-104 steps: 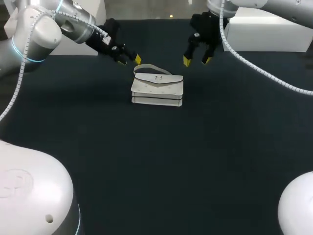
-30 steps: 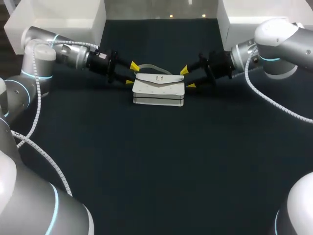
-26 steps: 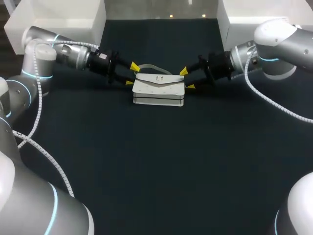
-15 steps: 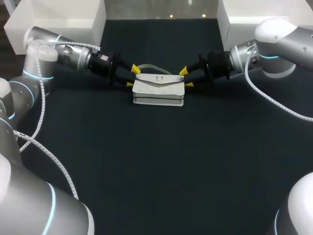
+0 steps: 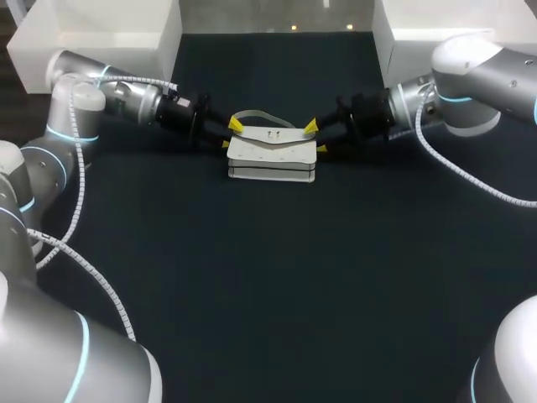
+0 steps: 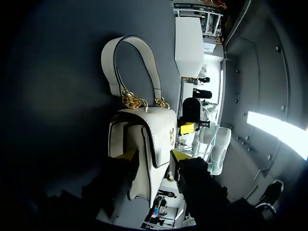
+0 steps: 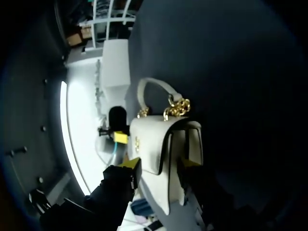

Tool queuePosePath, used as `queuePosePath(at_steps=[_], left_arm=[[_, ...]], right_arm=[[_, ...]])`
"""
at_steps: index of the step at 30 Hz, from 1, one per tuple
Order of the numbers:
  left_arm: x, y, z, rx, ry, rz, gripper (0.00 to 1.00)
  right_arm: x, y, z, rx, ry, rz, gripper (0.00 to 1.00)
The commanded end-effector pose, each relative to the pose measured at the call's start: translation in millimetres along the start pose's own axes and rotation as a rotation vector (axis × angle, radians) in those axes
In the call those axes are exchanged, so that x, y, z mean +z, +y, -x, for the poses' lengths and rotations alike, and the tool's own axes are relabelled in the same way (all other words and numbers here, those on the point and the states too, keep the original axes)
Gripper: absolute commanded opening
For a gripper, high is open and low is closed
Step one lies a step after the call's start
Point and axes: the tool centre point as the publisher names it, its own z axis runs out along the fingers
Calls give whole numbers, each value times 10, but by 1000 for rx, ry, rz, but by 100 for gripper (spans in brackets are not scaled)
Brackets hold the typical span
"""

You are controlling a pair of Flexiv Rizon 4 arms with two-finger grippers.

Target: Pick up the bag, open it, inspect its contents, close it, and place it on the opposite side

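OK, your bag (image 5: pixel 271 153) lies on its back mid-table, a bit toward the far side. The flap is shut and the clasp (image 5: pixel 271 133) faces up. The strap (image 5: pixel 254 114) lies looped flat on the dark table (image 5: pixel 268 277) just behind the bag, joined to it by a gold chain (image 6: pixel 134 101).

Your L gripper (image 5: pixel 230 133) comes in low from the left and sits right at the bag's left end. The R gripper (image 5: pixel 316 137) mirrors it at the right end. Both arms are stretched out nearly level w/ the tabletop.

L wrist cam: the bag's end is in the gripper's mouth, flap face on one side, back panel on the other. You can't tell whether it's clamped or only straddling. R wrist cam: same story at the other end. The bag is in the mouth, grip state can't be told. The bag's back panel is on the table. Past the bag, each wrist cam catches the opposite gripper.
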Motion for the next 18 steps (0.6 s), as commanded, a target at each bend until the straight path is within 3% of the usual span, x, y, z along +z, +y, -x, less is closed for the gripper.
queuePosePath(at_steps=[1, 4, 5, 6, 7, 8, 13, 14, 15, 17, 18], left_arm=[[-8, -92, 68, -4, 14, 28, 36], [-14, -96, 78, -6, 8, 23, 24], [-13, -98, 86, -7, 6, 22, 20], [-11, -100, 95, -8, 6, 21, 15], [-11, -100, 104, -9, 7, 20, 4], [-11, -98, 111, -10, 7, 19, 0], [-15, -76, 106, -10, 11, 17, 0], [-21, -67, 87, -4, 13, 15, 4], [-25, -59, 73, 1, 13, 14, 47], [-34, -44, 40, 12, 14, 11, 67], [-36, -40, 32, 16, 13, 10, 67]], right_arm=[[18, 45, 42, 4, 8, -11, 40], [23, 50, 58, 11, 8, -10, 34], [27, 52, 65, 14, 7, -8, 26], [31, 53, 73, 20, 9, -5, 11], [34, 54, 81, 23, 12, -3, 0], [37, 54, 85, 24, 12, -3, 0], [44, 43, 83, 27, 22, 3, 0], [40, 39, 74, 27, 26, 5, 0], [35, 34, 61, 25, 29, 7, 2], [25, 25, 34, 20, 36, 12, 33], [22, 22, 22, 17, 38, 14, 40]])
